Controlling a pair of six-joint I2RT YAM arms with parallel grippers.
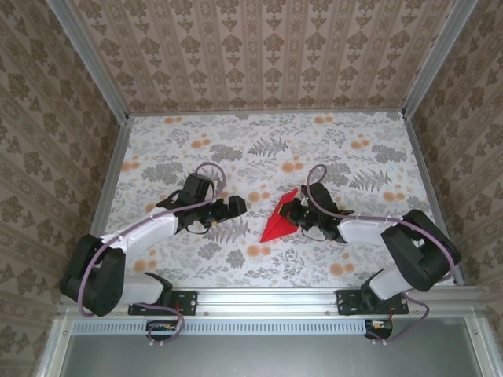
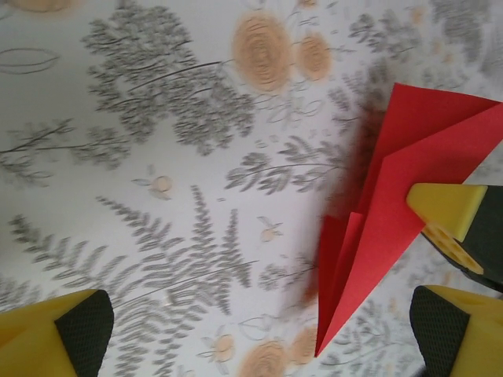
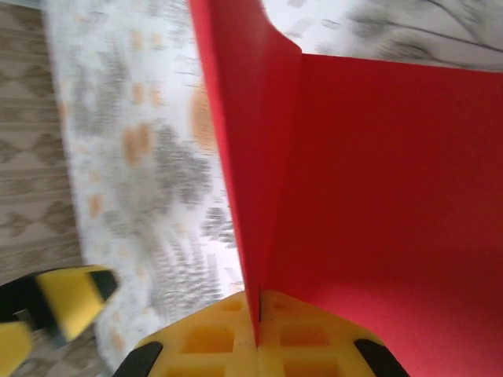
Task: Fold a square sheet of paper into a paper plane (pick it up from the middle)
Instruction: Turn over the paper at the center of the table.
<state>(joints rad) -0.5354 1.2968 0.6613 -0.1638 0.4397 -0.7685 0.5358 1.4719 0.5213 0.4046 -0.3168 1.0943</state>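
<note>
Because the right hand is clamped on the folded red paper at its centre crease, the pointed sheet stays mid-way across the desk with one flap upright. The left hand, jaws apart, hovers just left, likely ready to press.

Floral tabletop, patterned walls, aluminium rail
</note>
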